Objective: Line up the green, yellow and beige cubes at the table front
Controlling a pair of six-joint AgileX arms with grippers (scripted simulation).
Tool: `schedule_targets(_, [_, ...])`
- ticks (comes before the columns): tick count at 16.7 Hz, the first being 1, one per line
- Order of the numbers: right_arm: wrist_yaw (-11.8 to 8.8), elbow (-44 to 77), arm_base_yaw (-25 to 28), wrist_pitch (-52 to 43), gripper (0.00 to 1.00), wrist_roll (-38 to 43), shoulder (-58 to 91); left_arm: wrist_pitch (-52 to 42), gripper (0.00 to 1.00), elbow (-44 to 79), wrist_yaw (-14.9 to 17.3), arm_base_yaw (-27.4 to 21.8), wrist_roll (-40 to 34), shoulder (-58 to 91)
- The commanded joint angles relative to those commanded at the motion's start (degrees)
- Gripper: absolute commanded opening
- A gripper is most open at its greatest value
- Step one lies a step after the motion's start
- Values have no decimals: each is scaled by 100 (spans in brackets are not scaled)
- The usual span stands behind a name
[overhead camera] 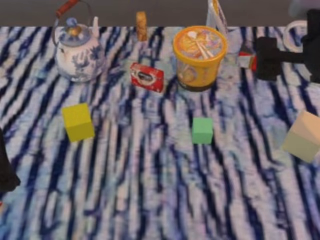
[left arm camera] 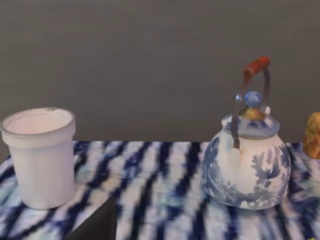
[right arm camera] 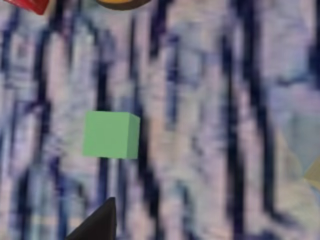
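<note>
Three cubes are sitting mid-frame on the striped counter (overhead camera: 150,200): yellow cube (overhead camera: 78,122) left, green cube (overhead camera: 202,130) centre, beige cube (overhead camera: 303,136) cut off at the right edge. The right hand (overhead camera: 270,59) is hovering upper right, the left hand (overhead camera: 6,170) at the left edge; neither hand's grip can be told. Approaching the green cube squarely from above would serve best.

The near half of the table (overhead camera: 150,200) lies open. Between the yellow cube (overhead camera: 78,122) and green cube (overhead camera: 202,130) runs a wide bare lane. Behind stand a teapot (overhead camera: 77,50), red box (overhead camera: 147,77) and yellow tub (overhead camera: 199,57). The beige cube (overhead camera: 303,136) sits at the far right.
</note>
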Motion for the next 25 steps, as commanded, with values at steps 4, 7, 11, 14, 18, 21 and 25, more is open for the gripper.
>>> schedule_targets(4, [-6, 1906, 502, -1227, 100, 545, 2339, 0, 100, 0, 0, 0, 0, 0])
schedule_targets(7, [1, 3113, 809, -1924, 100, 875, 3627, 0, 100, 0, 0, 0, 0, 0])
schedule_targets(11, [25, 4285, 1081, -2478, 100, 1164, 4731, 0, 100, 0, 0, 0, 0, 0])
schedule_targets(14, [37, 4612, 1157, -2619, 100, 1244, 5056, 0, 100, 0, 0, 0, 0, 0])
schedule_targets(18, [37, 4612, 1157, -2619, 100, 1244, 5056, 0, 100, 0, 0, 0, 0, 0])
schedule_targets(21, [36, 4518, 1135, -2511, 100, 1230, 5076, 0, 100, 0, 0, 0, 0, 0])
schedule_targets(25, [39, 3999, 1149, -1724, 100, 1238, 5318, 0, 100, 0, 0, 0, 0, 0])
